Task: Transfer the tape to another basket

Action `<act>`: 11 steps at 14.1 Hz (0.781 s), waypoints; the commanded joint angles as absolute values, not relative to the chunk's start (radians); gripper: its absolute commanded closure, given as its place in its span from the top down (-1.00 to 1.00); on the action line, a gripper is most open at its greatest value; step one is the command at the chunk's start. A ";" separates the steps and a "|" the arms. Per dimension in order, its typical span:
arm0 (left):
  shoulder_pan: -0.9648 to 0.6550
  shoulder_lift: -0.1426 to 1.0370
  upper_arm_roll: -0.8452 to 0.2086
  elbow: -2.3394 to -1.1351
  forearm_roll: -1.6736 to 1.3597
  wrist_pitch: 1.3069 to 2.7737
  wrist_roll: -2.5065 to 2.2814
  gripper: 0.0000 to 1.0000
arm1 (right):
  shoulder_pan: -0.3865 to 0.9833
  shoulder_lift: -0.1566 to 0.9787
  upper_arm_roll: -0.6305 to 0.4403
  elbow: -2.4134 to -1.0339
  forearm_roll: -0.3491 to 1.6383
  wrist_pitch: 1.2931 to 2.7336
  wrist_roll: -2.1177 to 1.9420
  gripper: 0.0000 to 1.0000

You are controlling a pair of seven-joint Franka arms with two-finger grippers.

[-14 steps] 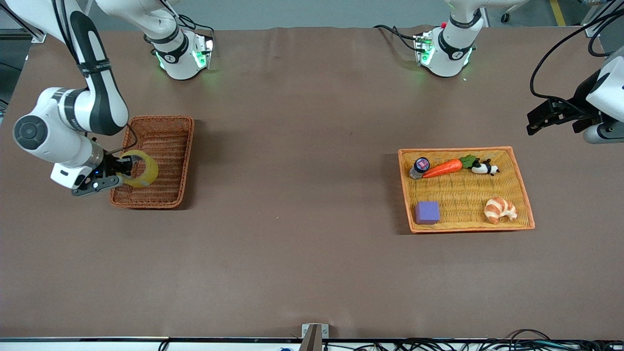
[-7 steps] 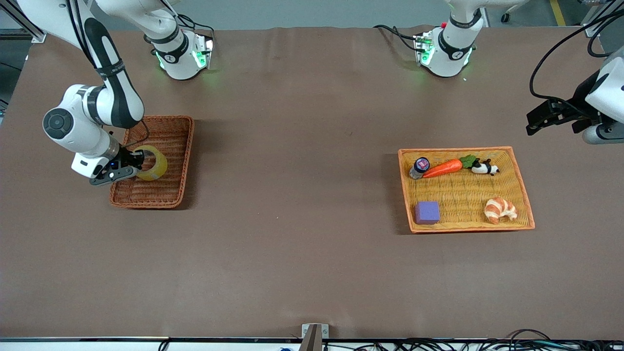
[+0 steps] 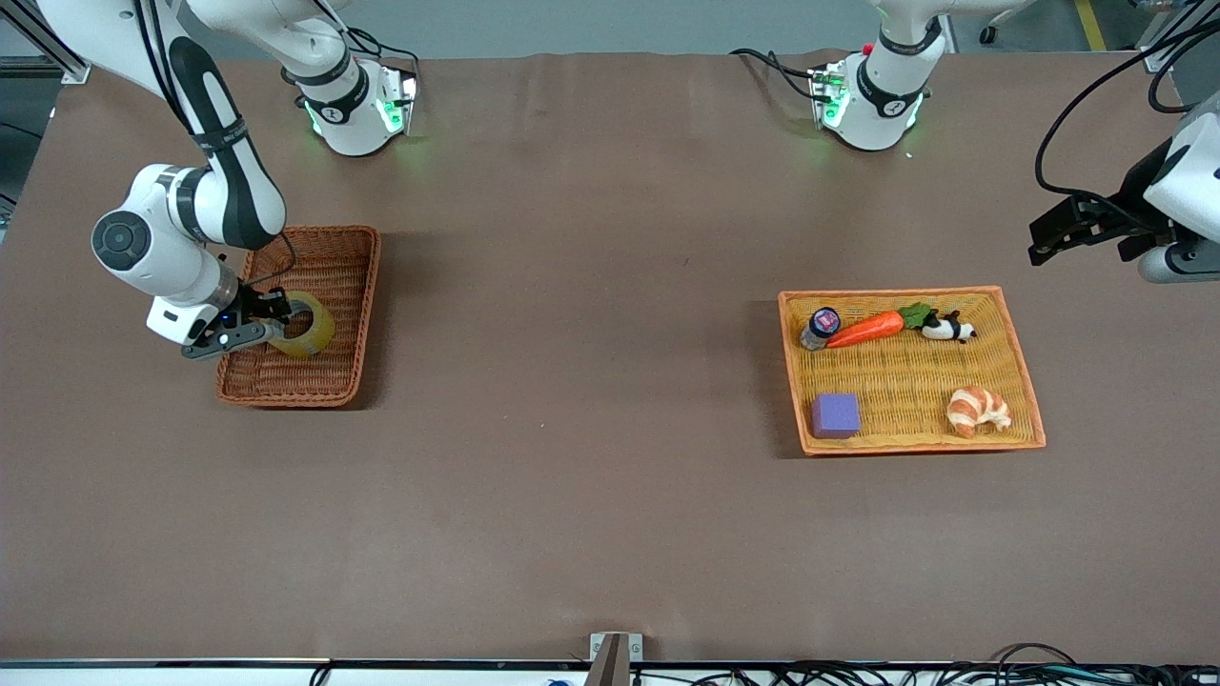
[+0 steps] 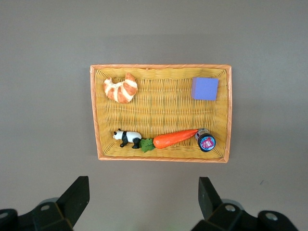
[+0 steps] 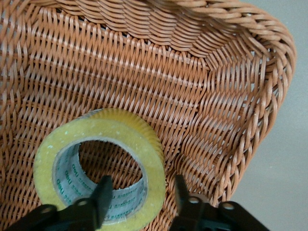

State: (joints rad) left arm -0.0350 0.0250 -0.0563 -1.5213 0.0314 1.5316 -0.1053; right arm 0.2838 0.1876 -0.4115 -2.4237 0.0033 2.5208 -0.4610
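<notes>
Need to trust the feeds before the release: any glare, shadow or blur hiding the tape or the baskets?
Front view: even light, soft shadows beside the reddish-brown basket and orange tray basket; right gripper partly covers the tape. Right wrist view: tape sharp, one finger through its core, fingers slightly soft. Left wrist view: no glare; left gripper open above the tray basket.

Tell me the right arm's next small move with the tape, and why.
Probably open the right hand and let go. The tape already sits low inside the brown basket, with one finger through its core and one outside its wall. The left hand waits open above the yellow basket.
</notes>
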 commanded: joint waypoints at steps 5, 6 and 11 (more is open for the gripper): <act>-0.026 0.018 -0.061 -1.529 0.014 1.543 -0.112 1.00 | 0.276 0.133 -0.384 -1.944 0.034 1.967 -0.218 1.00; -0.028 0.018 -0.061 -1.529 0.014 1.542 -0.112 1.00 | 0.275 0.132 -0.380 -1.887 0.032 1.927 -0.153 1.00; -0.029 0.025 -0.061 -1.525 0.018 1.543 -0.110 1.00 | 0.138 0.130 -0.221 -1.542 -0.086 1.786 -0.049 1.00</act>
State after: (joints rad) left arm -0.0342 0.0268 -0.0563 -1.5218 0.0314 1.5329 -0.1054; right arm 0.2046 0.1119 -0.2784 -1.6986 -0.0323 1.8638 -0.0755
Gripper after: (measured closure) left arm 0.000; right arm 0.000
